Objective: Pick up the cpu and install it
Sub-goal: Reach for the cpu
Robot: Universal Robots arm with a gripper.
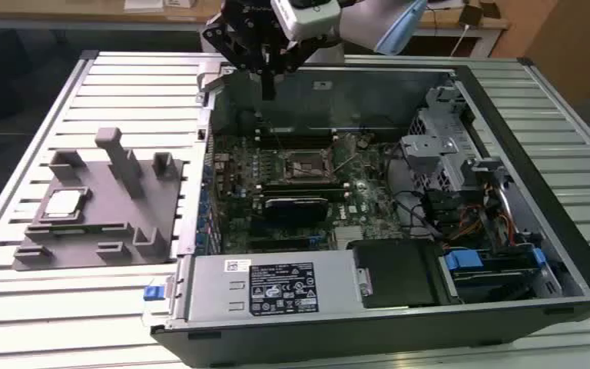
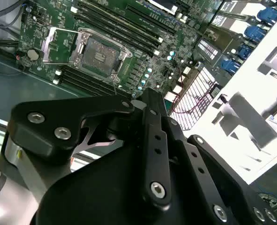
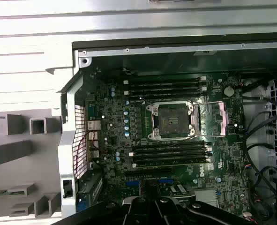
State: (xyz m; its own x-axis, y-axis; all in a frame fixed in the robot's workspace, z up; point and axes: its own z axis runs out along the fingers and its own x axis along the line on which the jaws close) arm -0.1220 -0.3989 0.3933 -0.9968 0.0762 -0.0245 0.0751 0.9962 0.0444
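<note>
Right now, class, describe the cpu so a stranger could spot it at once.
At the exterior view's left of the open computer case lies a grey holder. On it rests the cpu: a small flat square, the only silver-white piece among grey blocks and posts.

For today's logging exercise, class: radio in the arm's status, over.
Gripper over the open case, clear of the cpu. It lies on the grey holder, exterior view's left. Socket frame swung open; no obstruction seen.
</note>
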